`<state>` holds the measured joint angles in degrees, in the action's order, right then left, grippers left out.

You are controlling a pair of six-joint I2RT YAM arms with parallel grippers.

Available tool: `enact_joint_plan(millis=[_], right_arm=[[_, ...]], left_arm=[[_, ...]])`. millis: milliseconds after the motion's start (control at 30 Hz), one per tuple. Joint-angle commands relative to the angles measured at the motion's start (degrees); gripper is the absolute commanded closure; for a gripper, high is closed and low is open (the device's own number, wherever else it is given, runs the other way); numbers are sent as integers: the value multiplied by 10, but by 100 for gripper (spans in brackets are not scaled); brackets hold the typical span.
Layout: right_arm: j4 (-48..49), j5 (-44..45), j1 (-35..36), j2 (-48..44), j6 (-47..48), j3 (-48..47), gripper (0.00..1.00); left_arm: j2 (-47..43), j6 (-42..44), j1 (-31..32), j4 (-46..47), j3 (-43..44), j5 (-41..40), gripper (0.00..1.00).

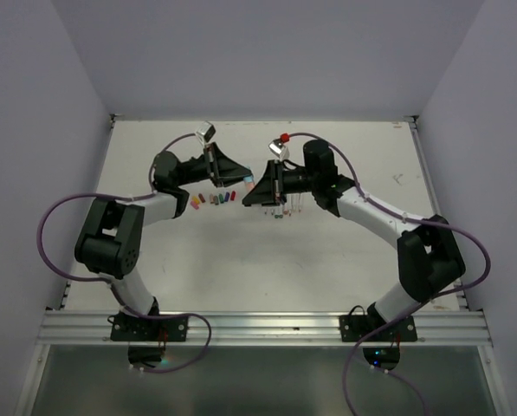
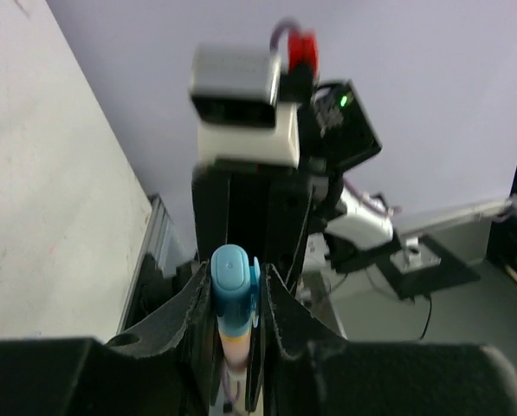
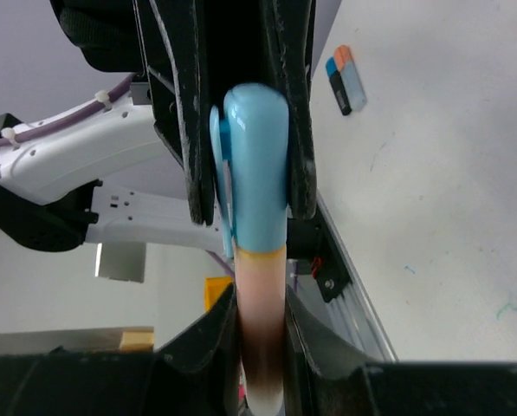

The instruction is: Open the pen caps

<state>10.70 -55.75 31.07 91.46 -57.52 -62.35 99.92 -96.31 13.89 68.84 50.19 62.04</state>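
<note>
Pen cap (image 3: 256,165), light blue, on pale pen body (image 3: 261,282) | left gripper (image 2: 236,303) clamps pen cap | right gripper (image 3: 260,328) clamps pen body

Pen (image 3: 260,286): no legible text or brand.
Caps (image 1: 213,199), left of the pen: no readable marks.
Table (image 1: 327,260), under the pen: no labels, numbers or signs legible.

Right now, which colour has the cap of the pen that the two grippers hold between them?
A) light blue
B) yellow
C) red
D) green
A: the cap is light blue. The left gripper clamps it, and the right gripper holds the pale pen body below it.
</note>
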Motion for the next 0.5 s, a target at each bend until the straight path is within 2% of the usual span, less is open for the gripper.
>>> enact_joint_plan(millis=[0,33,100,133,167,233,300,333,400,433,467], right_arm=[[-228,-53,7,-29,85,1,100],[-287,-53,7,-32,100,-2,100],[-319,-54,7,-50,114,6,100],[-326,-57,7,-58,114,12,100],[-334,-61,7,-64,110,25,100],[-365,-51,7,-76,122,30,100],[-373,-4,0,-78,140,29,100],[-411,24,-3,-72,157,24,100],[-475,130,-8,-47,231,-21,100],[-531,189,-7,-23,247,-54,100],[-531,215,-4,-16,256,-59,100]], left_arm=[[1,24,-85,8,45,-129,100],[7,23,-91,24,49,-129,100],[13,47,-102,-3,74,-122,100],[8,104,-105,-36,83,-120,100],[-2,137,-105,-114,94,-113,100],[-6,188,-107,-181,116,-105,100],[-9,227,-102,-240,133,-76,100],[-16,339,-97,-408,168,-77,100],[-31,473,-71,-586,205,-101,100],[-32,568,-57,-729,224,-132,100],[-33,602,-46,-783,225,-148,100]])
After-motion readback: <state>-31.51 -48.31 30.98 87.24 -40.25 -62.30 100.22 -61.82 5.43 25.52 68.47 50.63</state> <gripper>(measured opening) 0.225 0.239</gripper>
